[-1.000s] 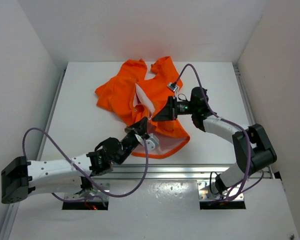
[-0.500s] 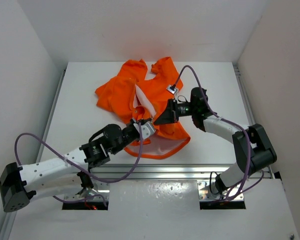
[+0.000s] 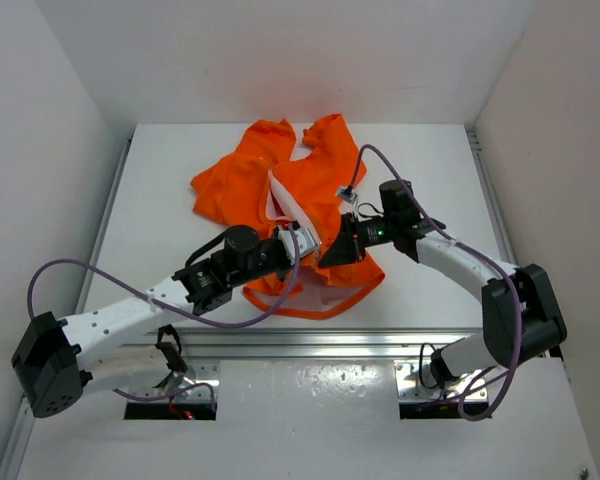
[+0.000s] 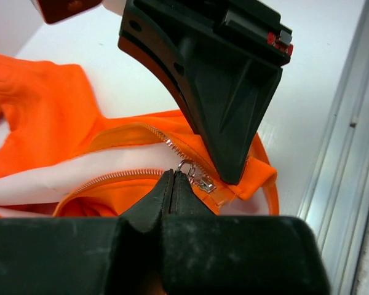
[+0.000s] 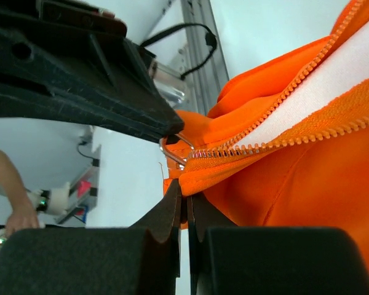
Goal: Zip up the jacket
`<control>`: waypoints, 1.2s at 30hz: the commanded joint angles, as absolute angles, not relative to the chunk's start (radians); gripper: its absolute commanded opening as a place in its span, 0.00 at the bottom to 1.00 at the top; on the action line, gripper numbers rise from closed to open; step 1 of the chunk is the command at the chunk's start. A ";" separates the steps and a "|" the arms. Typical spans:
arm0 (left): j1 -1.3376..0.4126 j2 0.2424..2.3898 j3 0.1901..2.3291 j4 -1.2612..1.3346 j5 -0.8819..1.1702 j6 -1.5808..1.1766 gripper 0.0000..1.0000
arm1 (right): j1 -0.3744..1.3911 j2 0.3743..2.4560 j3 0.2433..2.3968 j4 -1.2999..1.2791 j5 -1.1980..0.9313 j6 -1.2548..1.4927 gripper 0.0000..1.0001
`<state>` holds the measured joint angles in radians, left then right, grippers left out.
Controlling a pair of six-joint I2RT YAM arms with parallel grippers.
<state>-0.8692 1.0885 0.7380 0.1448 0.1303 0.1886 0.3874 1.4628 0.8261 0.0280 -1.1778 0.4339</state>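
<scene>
While looking down from above, find the jacket [image 3: 315, 180] rumpled on the white tabletop [image 3: 440, 170], spread from centre toward 12 o'clock. Front open, pale lining [image 3: 283, 200] bared along the gap, hem [image 3: 320, 308] at 6 o'clock. Just above that hem, left end effector [image 3: 298, 243] reaching in from 7 o'clock and right end effector [image 3: 330, 252] from 4 o'clock, tips nearly touching at the foot of the opening.

Seen from the left wrist: fingers [image 4: 163, 193] pressed together, nipping the wire zipper pull [image 4: 185, 166], with the right arm's black finger planted on orange cloth just at 3 o'clock of it.

Seen from the right wrist: fingers [image 5: 172, 206] closed flat on a fold of the jacket directly under the slider [image 5: 195, 153]. Zipper teeth [image 5: 320, 130] parting toward 2 o'clock, lining between the two rows.
</scene>
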 commanded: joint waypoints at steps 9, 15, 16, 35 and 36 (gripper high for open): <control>-0.813 1.115 0.742 0.160 0.284 0.161 0.00 | 0.371 1.385 0.864 -0.321 -1.131 0.161 0.00; -0.813 1.176 0.732 0.138 0.434 0.172 0.00 | 0.327 1.344 0.795 -0.278 -1.028 0.213 0.00; -0.813 1.190 0.732 0.123 0.458 0.187 0.00 | 0.322 1.345 0.802 -0.308 -1.022 0.201 0.06; -0.710 1.468 0.825 0.195 0.658 0.025 0.00 | 0.333 0.994 0.499 -0.008 -0.804 0.606 0.20; -0.710 1.468 0.825 0.205 0.669 0.011 0.00 | 0.342 1.000 0.496 0.030 -0.802 0.609 0.20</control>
